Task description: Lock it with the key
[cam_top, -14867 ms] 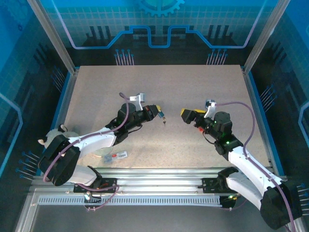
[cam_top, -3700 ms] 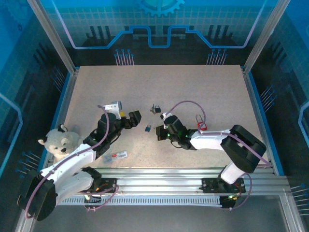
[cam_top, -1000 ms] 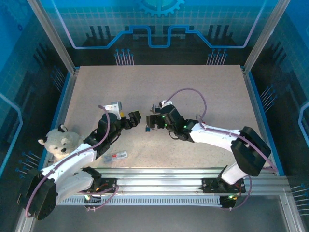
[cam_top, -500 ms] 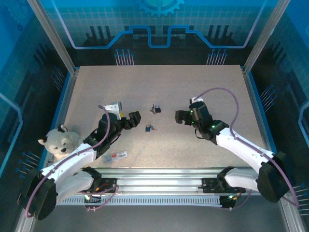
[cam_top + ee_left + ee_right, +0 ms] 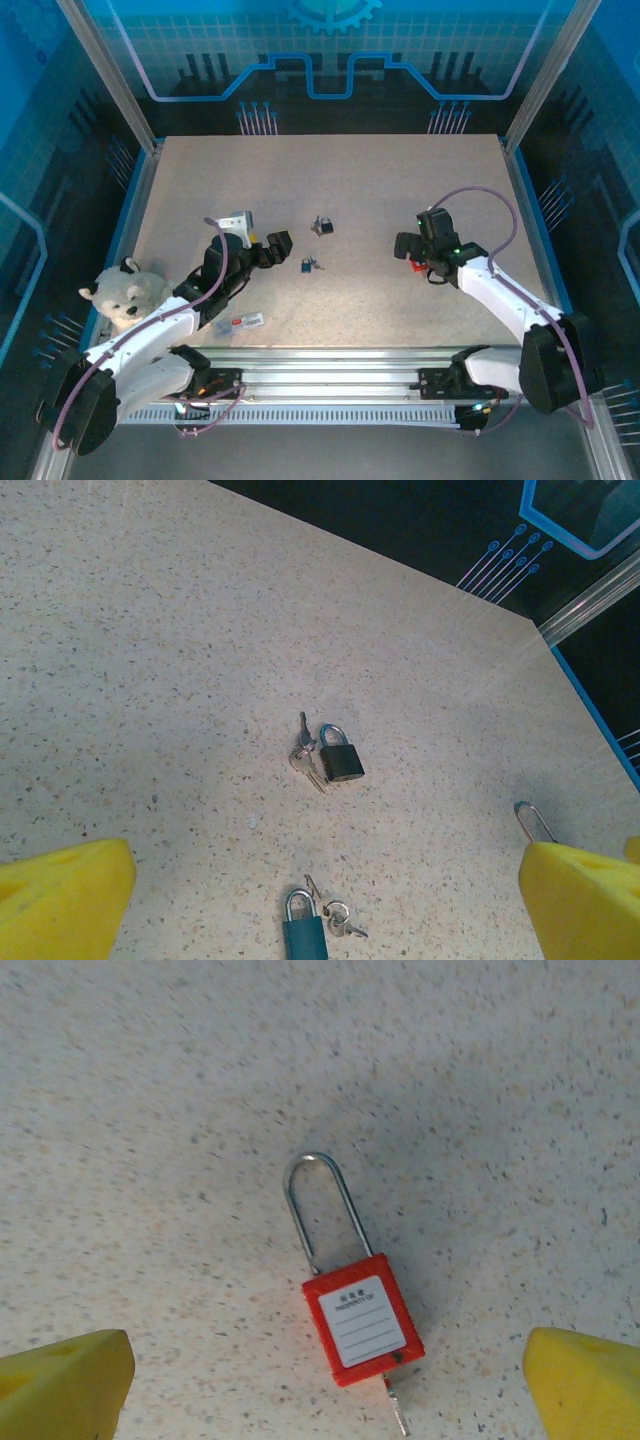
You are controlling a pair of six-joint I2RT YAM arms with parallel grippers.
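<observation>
**Inspector:** Your right arm (image 5: 500, 295) had swung back from the table's (image 5: 350, 170) middle to its own side since a second earlier. Your left arm (image 5: 170, 320) had not shifted.

**Operator:** And the jaws?

**Inspector:** Your right gripper (image 5: 405, 246) stood wide and held nothing. The red padlock (image 5: 360, 1325) lay flat just ahead of it, between the yellow fingers (image 5: 60, 1385), touching neither, with a key (image 5: 396, 1412) poking from its base. Your left gripper (image 5: 278, 243) was likewise wide and empty. The black padlock (image 5: 340, 755), beside a bunch of keys (image 5: 306, 756), lay ahead of it, and the teal padlock (image 5: 303, 932) lay nearer.
</observation>
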